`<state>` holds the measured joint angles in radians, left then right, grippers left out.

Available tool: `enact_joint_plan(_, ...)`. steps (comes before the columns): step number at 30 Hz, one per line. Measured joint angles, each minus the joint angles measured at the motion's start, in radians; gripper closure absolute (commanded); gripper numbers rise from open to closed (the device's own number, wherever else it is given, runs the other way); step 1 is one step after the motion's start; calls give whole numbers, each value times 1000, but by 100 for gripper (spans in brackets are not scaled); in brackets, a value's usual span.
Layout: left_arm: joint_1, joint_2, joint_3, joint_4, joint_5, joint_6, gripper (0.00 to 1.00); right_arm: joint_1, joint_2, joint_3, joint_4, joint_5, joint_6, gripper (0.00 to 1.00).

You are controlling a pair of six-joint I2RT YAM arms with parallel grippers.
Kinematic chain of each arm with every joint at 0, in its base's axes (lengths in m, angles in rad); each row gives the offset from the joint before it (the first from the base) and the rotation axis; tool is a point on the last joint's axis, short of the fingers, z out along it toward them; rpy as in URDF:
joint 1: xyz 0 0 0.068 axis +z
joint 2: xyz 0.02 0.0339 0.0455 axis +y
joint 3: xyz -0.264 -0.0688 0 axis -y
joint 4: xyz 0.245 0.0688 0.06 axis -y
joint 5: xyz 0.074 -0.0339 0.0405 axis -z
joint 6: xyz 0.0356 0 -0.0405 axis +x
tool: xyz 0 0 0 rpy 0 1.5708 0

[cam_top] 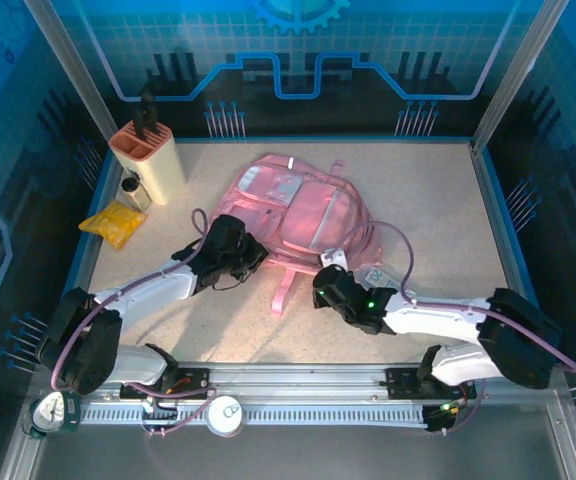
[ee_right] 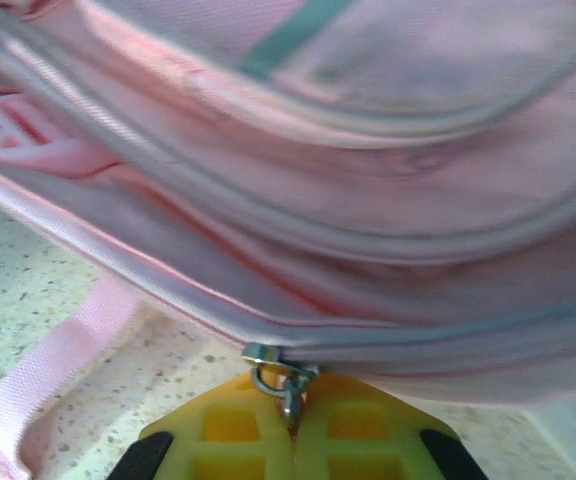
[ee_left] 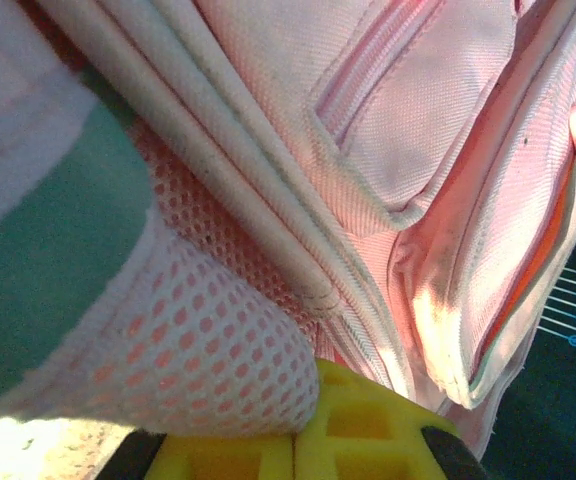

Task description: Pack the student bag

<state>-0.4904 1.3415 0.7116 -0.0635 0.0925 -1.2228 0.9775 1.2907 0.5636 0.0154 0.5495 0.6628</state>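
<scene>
The large soft pink fabric backpack (cam_top: 303, 215) lay flat on the middle of the speckled table (cam_top: 438, 200), the right gripper (ee_right: 290, 432) clamped on its small metal zip pull (ee_right: 286, 385), the left gripper (ee_left: 298, 440) closed at its mesh side. A skewed tug could slip the pull, or drag the whole bag if the left pinched nothing

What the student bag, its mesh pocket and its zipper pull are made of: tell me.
The student bag looks like matte pink woven fabric, weave visible. Its mesh pocket: holed netting, probably synthetic. The zipper pull: shiny grey, likely metal.
</scene>
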Motion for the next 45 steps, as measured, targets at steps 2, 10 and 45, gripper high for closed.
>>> enact_joint_plan(2,34,-5,0,-13,14,22,100,-31,-56,-10,-44,-16,-7,100)
enact_joint_plan(10,149,38,84,-99,63,153,100,-95,-82,0,-117,-167,-122,100)
enact_joint_plan(45,-154,212,-27,253,-9,-135,79,-41,153,98,1,-344,-105,100)
